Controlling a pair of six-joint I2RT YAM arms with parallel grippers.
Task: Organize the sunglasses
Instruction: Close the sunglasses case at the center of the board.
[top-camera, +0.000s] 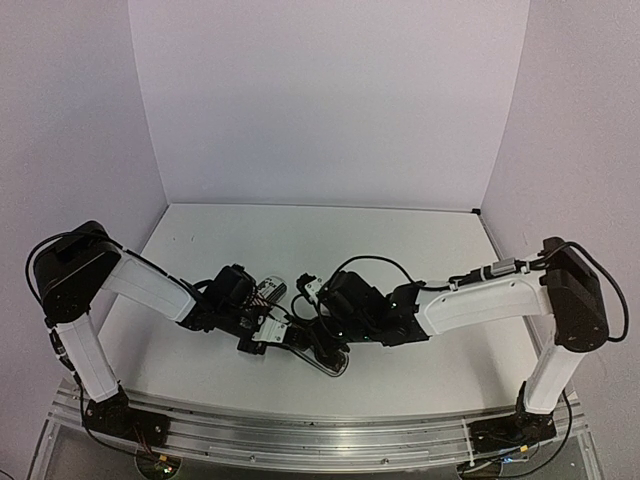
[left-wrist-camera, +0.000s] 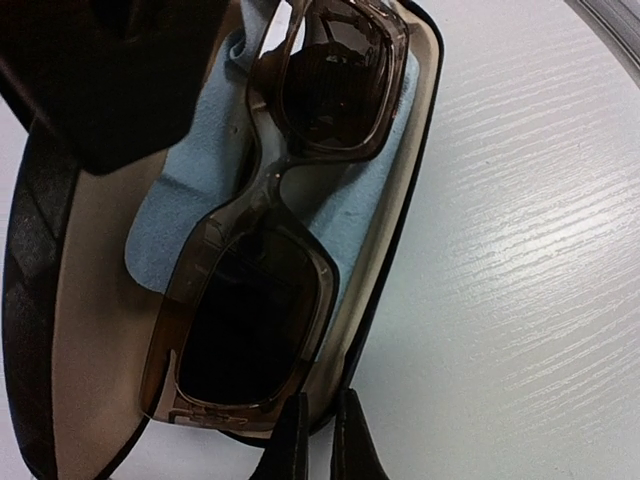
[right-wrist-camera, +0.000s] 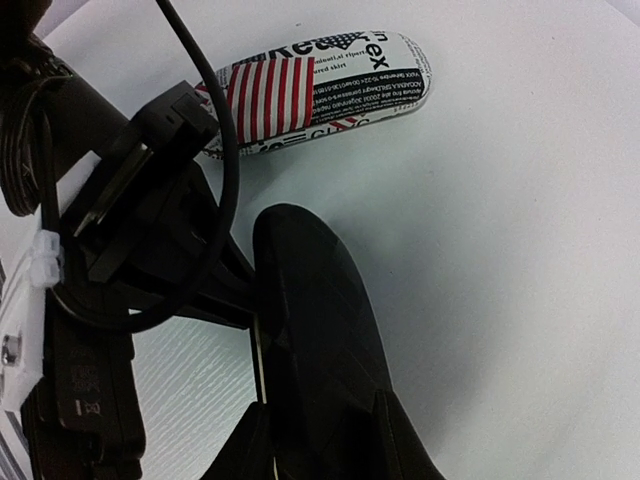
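Observation:
The brown-framed sunglasses (left-wrist-camera: 270, 250) lie folded, lenses up, on a light-blue cloth (left-wrist-camera: 165, 220) inside an open black case (left-wrist-camera: 400, 250) with beige lining. My left gripper (left-wrist-camera: 320, 440) is shut on the near end of the case's rim. The case's black lid (right-wrist-camera: 310, 320) stands up on one side, and my right gripper (right-wrist-camera: 325, 440) straddles it with its fingers parted, one on the lining side and one on the outer shell. In the top view both grippers, left (top-camera: 272, 338) and right (top-camera: 318, 335), meet over the black case (top-camera: 332, 366) at the table's front middle.
A closed case with red stripes and newsprint lettering (right-wrist-camera: 320, 85) lies on the white table just behind the black case, seen too in the top view as the striped case (top-camera: 268, 290). My left arm's wrist and cable (right-wrist-camera: 120, 250) crowd the left of the right wrist view.

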